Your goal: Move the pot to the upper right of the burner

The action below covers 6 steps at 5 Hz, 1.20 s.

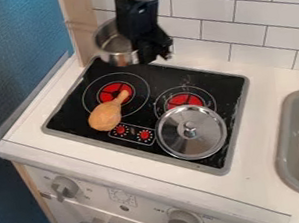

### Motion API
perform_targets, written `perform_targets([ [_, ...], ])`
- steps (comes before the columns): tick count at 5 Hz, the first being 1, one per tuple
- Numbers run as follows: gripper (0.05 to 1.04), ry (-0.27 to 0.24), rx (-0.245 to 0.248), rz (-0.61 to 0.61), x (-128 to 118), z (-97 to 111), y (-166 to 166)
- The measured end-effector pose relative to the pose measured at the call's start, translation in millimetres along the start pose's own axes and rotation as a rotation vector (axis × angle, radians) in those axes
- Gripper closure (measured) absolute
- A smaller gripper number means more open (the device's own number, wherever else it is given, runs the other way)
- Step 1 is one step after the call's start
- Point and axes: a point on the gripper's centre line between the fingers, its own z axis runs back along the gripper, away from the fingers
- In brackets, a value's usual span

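1. Well, the metal pot [113, 44] is at the back left of the black stove top [206, 78], beside the black gripper [155, 56], which partly covers its right side.
2. Whether the gripper is clenched on the pot or released, I cannot tell; nor whether the pot is lifted.
3. The pot looks thin-walled, stiff and probably light. Its smooth metal may slip or swivel if pinched off-centre.
4. The rim seems the best hold: one side inside, one outside, squarely across the wall, with the base kept level.
5. The job seems barely begun; the pot likely needs to travel right, behind the right burner [183, 100].
6. A low path could clip the drumstick [105, 114] on the left burner [115, 93], or nudge the shiny lid [191, 131] overlapping the right one.
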Motion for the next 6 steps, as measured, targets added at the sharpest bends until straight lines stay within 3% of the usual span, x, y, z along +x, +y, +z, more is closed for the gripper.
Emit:
perform_targets([
  [1, 1.01, 0.049, 0.015, -0.116, -22.5, 12.4, 33.5],
  [2, 1.01, 0.06, 0.033, -0.12, -39.1, 12.1, 61.3],
  [4, 1.01, 0.028, 0.083, -0.126, -61.8, -19.0, 102.9],
  [6, 1.01, -0.035, 0.086, -0.163, -73.2, -46.1, 121.9],
])
